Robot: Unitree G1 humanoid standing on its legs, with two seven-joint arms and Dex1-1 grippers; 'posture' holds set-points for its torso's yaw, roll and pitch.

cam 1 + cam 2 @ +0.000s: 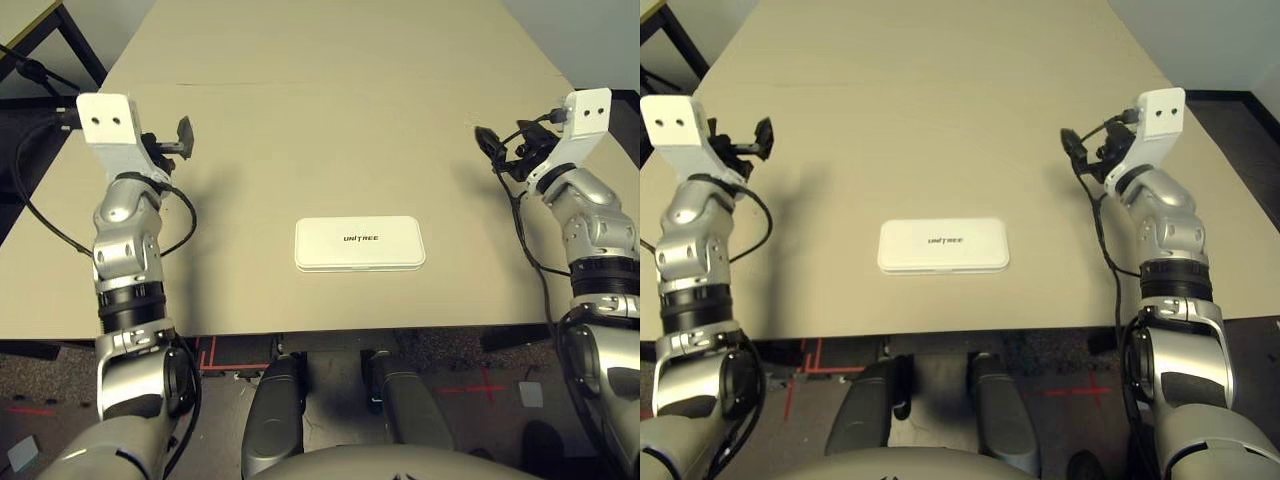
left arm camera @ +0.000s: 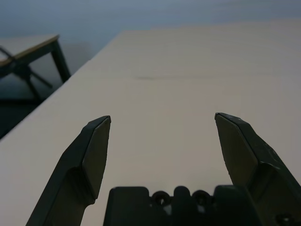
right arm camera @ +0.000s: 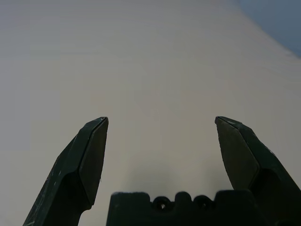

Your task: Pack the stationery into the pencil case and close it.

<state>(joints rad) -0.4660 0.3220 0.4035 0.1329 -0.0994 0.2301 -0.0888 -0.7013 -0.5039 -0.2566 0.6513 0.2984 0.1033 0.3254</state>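
Pencil case (image 1: pixel 360 243) closed, lying on table (image 1: pixel 330 120); left gripper (image 2: pixel 162 125) and right gripper (image 3: pixel 161 125) spread wide, empty, well apart.

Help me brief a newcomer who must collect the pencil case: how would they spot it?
On the wide beige table, look at the near edge, midway between the robot's two raised arms. There lies the pencil case, shut and flat: a white rounded rectangle with small dark UNITREE print on its lid, the one loose object on the tabletop.

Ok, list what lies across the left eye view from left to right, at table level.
left gripper, open and empty → closed white pencil case with the UNITREE print → right gripper, open and empty, all over the beige table.
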